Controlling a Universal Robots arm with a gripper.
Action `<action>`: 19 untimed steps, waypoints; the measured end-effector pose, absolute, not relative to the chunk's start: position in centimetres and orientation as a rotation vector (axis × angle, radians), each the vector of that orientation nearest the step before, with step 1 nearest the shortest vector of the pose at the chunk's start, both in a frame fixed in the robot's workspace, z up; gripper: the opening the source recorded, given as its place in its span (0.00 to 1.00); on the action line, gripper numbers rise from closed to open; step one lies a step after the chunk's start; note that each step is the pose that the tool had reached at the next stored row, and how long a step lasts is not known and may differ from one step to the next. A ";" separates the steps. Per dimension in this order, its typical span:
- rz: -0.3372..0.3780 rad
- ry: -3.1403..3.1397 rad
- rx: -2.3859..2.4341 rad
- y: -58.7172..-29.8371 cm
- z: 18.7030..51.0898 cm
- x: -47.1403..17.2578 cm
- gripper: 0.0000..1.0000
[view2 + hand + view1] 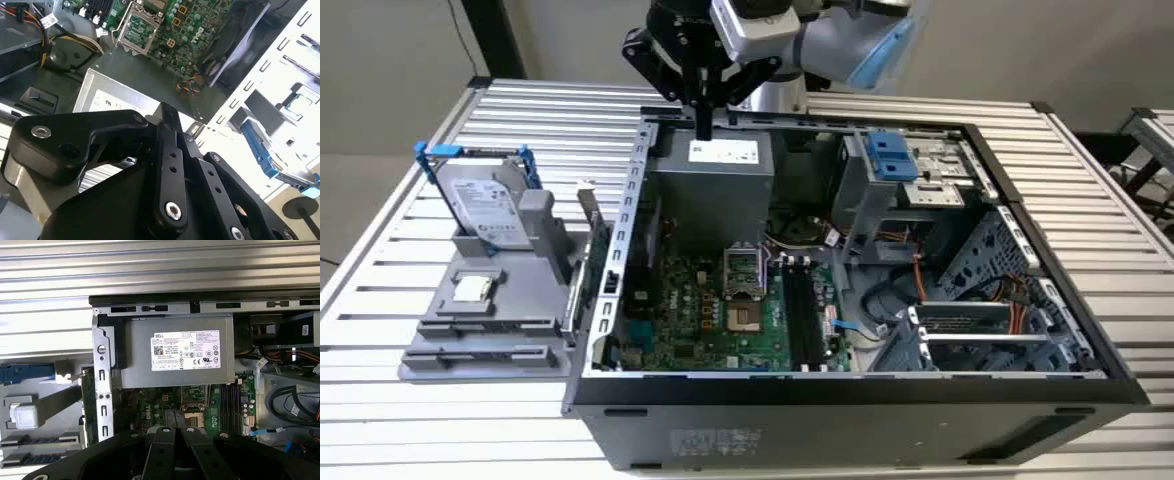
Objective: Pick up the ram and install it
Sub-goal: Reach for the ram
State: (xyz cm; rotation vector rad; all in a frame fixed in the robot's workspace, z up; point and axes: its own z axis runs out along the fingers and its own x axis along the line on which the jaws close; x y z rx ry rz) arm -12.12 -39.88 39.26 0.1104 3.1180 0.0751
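The ram (42,458) is a dark, bluish, narrow stick lying in a slot of the grey fixture (494,310) on the exterior view's left, outside the computer case. My gripper (704,125) hangs at the back of the open case, just above the grey power supply (714,170), well away from the ram. Its black fingers (169,125) are pressed together with nothing between them, and they show the same way in the first wrist view (175,432). The motherboard's long black slots (803,320) run beside the CPU socket (742,272).
A silver hard drive in a blue frame (487,200) stands upright at the back of the fixture, and a small square silver chip (474,288) lies in front of it. The case wall (620,250) stands between fixture and motherboard. Cables and drive cages (987,330) are at the case's right.
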 end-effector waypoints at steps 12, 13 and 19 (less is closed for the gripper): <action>0.075 3.118 0.110 -39.9 39.3 -12.2 0.00; 0.075 3.118 0.111 -39.9 39.3 -12.2 0.00; 0.075 3.118 0.110 -39.9 39.3 -12.6 0.00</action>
